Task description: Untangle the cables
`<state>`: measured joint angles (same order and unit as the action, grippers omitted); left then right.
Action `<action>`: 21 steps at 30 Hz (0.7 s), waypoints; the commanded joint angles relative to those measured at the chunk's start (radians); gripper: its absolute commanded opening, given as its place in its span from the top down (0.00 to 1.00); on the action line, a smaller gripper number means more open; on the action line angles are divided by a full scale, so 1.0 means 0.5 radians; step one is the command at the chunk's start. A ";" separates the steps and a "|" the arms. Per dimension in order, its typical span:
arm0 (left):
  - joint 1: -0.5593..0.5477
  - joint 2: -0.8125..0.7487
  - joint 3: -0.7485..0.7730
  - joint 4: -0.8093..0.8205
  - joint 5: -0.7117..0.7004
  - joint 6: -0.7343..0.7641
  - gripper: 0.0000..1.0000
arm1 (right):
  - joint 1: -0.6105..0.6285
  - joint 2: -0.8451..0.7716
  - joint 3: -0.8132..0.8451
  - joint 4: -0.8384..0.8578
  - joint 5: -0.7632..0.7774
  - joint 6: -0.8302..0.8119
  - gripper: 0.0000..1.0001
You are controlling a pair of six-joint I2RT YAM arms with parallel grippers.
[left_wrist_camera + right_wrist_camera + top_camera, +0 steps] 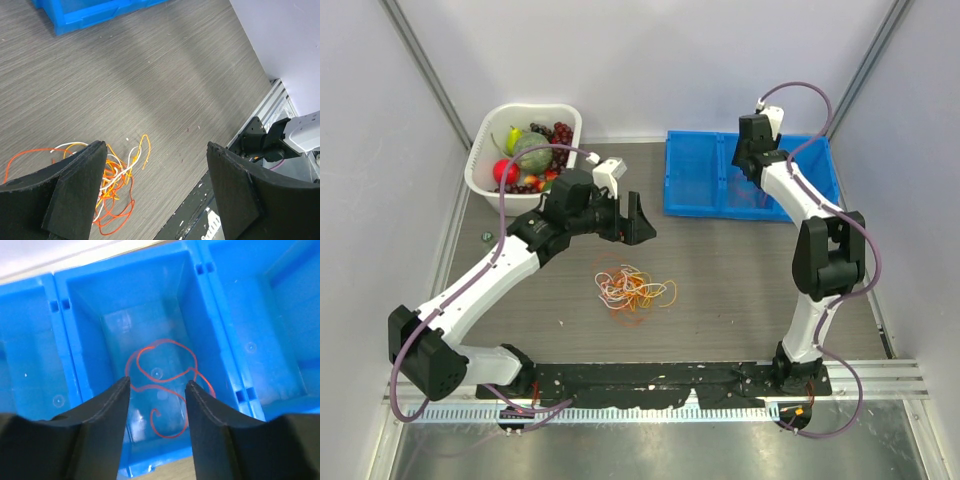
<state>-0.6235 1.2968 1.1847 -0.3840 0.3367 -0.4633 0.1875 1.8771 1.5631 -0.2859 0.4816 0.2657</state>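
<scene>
A loopy tangle of orange, red, white and yellow cables (pixel 633 289) lies on the table in the middle; it also shows in the left wrist view (pixel 112 182), partly hidden behind my left finger. My left gripper (pixel 638 222) is open and empty, held above the table just behind the tangle. My right gripper (pixel 157 385) is open and empty above a compartment of the blue bin (pixel 695 180). A single red cable (pixel 167 382) lies loose on that compartment's floor below the jaws.
A white basket (pixel 484 151) of fruit stands at the back left. The blue bin (pixel 80 320) has several compartments side by side. A metal rail (pixel 880 375) and black base plate run along the near edge. Walls close in left, right and back.
</scene>
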 commanded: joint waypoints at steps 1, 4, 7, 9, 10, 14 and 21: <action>-0.005 -0.041 -0.010 0.096 0.038 -0.006 0.15 | 0.002 -0.066 0.126 -0.268 -0.174 0.067 0.45; -0.008 -0.017 -0.019 0.105 0.048 -0.018 0.15 | 0.085 -0.216 -0.079 -0.327 -0.224 0.104 0.44; -0.005 0.020 -0.025 0.117 0.066 -0.037 0.16 | 0.262 -0.489 -0.370 -0.272 -0.349 0.137 0.45; -0.005 0.060 -0.035 0.130 0.084 -0.061 0.17 | 0.403 -0.643 -0.609 -0.183 -0.563 0.183 0.46; -0.008 0.084 -0.044 0.139 0.094 -0.073 0.17 | 0.441 -0.734 -0.774 -0.107 -0.637 0.226 0.46; -0.005 0.207 -0.044 0.148 0.155 -0.129 0.18 | 0.711 -0.946 -1.230 0.175 -1.039 0.367 0.46; -0.005 0.361 -0.090 0.212 0.223 -0.236 0.27 | 0.978 -1.109 -1.840 0.645 -1.227 0.683 0.46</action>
<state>-0.6235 1.4628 1.1542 -0.3359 0.4061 -0.5419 0.6621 1.3865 0.7784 -0.1776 -0.0193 0.4732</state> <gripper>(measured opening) 0.763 0.541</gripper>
